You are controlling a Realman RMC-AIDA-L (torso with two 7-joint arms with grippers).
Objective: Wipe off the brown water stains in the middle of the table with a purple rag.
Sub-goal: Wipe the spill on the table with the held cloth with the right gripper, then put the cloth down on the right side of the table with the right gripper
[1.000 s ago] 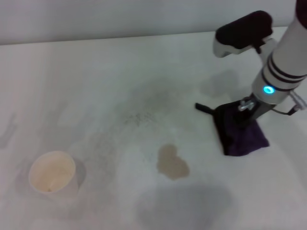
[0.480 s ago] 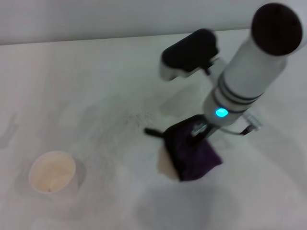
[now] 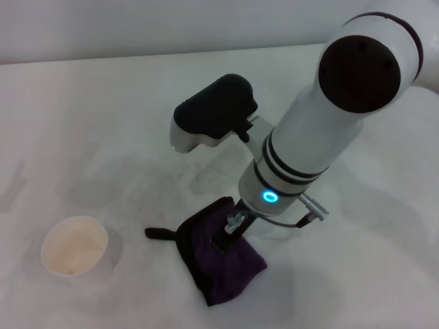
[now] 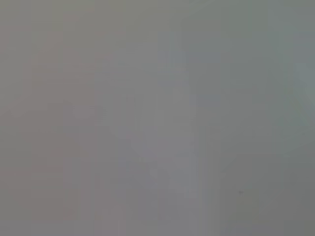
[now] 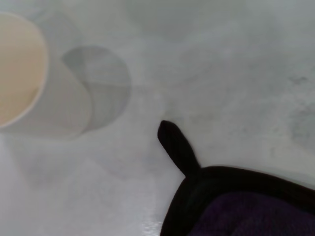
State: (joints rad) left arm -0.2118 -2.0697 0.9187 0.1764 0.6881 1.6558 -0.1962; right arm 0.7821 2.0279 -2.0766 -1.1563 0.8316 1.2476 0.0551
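The right gripper (image 3: 230,236) presses down on the purple rag (image 3: 219,264), low in the middle of the head view on the table (image 3: 103,110). I cannot tell if its claw is shut. The right wrist view shows the rag's black tab (image 5: 176,147) pointing toward the paper cup (image 5: 29,83). The left wrist view shows only grey.

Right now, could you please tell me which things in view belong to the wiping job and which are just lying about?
Part of the job:
- purple rag, flat on the table
- right gripper, pressing down on the rag
- brown water stains: not visible now, perhaps under the rag

Lying about:
- paper cup, upright at the robot's left, apart from the rag

Left gripper: not in view.
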